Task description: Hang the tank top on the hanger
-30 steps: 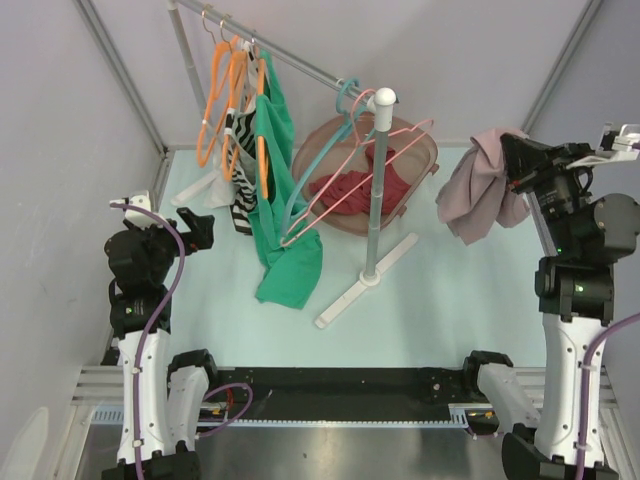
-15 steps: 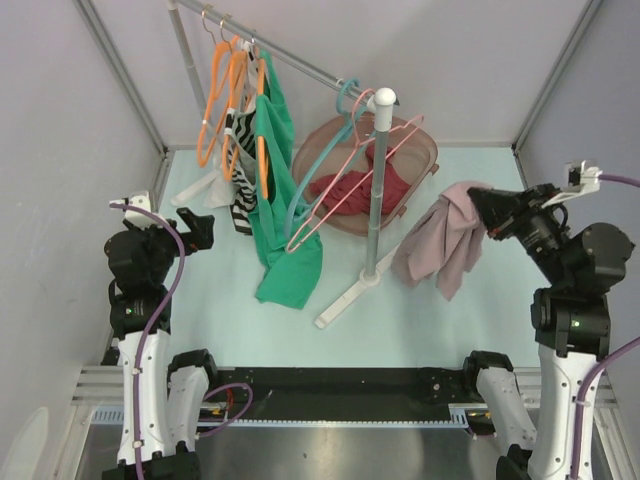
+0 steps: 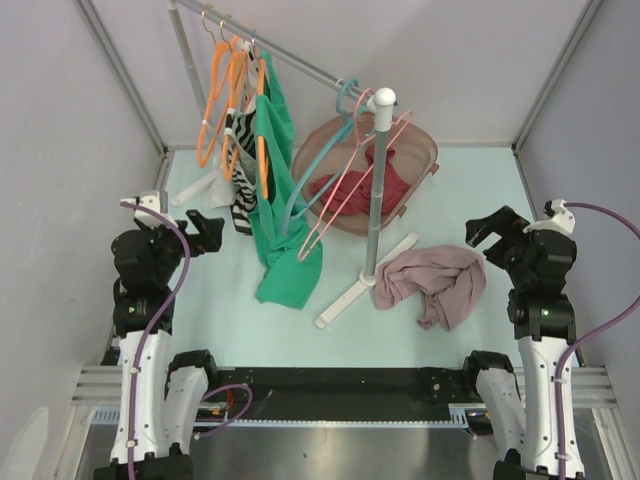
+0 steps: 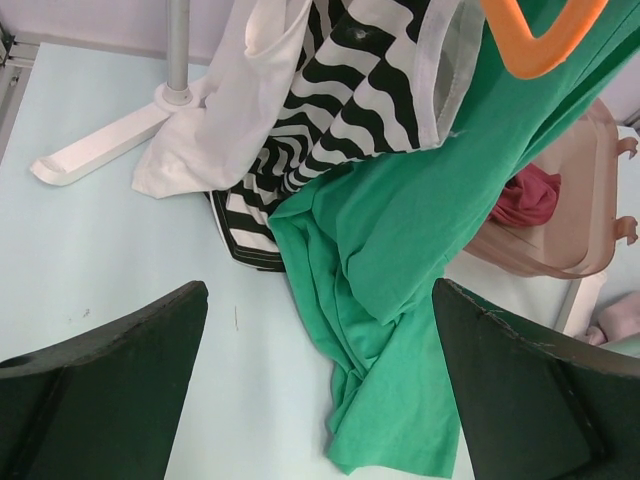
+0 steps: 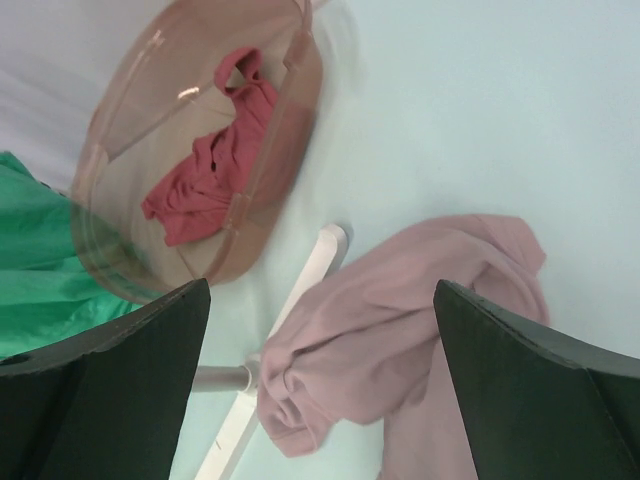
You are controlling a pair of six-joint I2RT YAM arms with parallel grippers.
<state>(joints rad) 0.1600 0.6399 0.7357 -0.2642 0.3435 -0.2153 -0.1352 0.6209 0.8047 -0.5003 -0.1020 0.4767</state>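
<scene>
With right fingers (image 5: 100, 400) and left fingers (image 4: 90, 400) both spread empty, the tank top (image 3: 436, 282) lies crumpled on the table (image 3: 220, 310) beside the rack foot (image 3: 345, 300), likely awaiting a neater regrasp for the hanger (image 3: 345, 185).

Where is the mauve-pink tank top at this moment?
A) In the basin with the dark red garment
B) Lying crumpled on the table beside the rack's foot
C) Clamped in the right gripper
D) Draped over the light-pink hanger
B: the tank top lies in a heap on the table next to the rack's foot, and the right gripper stands open beside it with nothing between its fingers.
</scene>
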